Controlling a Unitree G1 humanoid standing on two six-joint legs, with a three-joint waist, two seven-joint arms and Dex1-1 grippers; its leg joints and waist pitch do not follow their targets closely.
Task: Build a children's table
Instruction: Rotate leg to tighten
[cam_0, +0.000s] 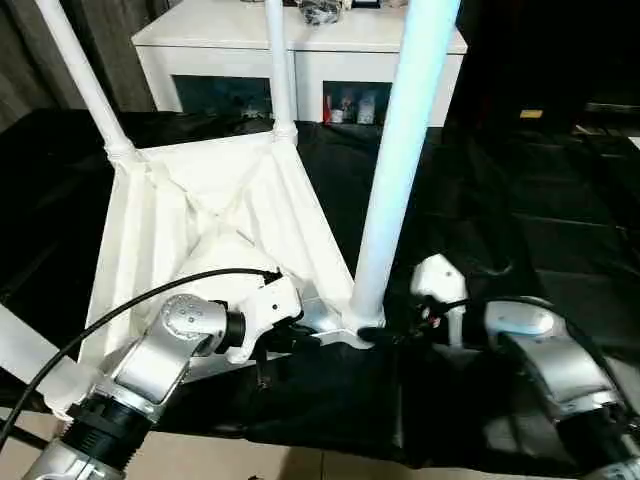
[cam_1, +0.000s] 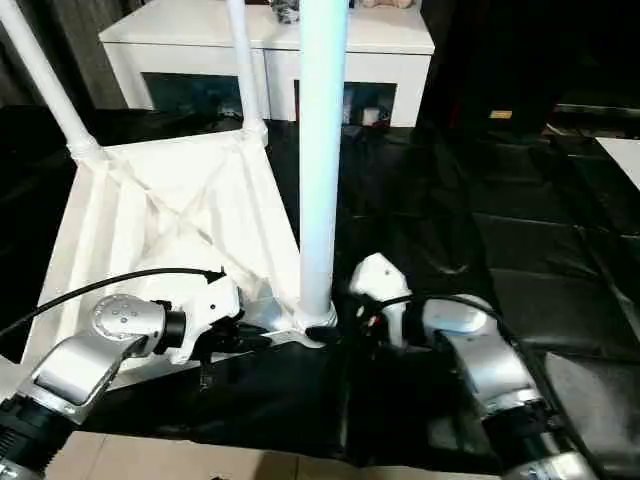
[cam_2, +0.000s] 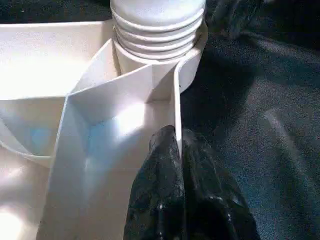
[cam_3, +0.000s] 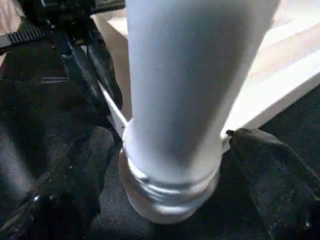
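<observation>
White cabinet (cam_0: 300, 45) top centre; my left gripper (cam_2: 176, 150) pinches the tabletop (cam_0: 180, 230) rim, right gripper (cam_3: 170, 165) fingers spread around the leg (cam_0: 400, 170); labels probably unreadable.

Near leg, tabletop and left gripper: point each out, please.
near leg (cam_0: 395, 170), left eye view, middle of the tube.
tabletop (cam_0: 160, 215), left eye view, ribbed underside.
left gripper (cam_2: 175, 150), left wrist view, fingertips pinching the tabletop's side wall.
</observation>
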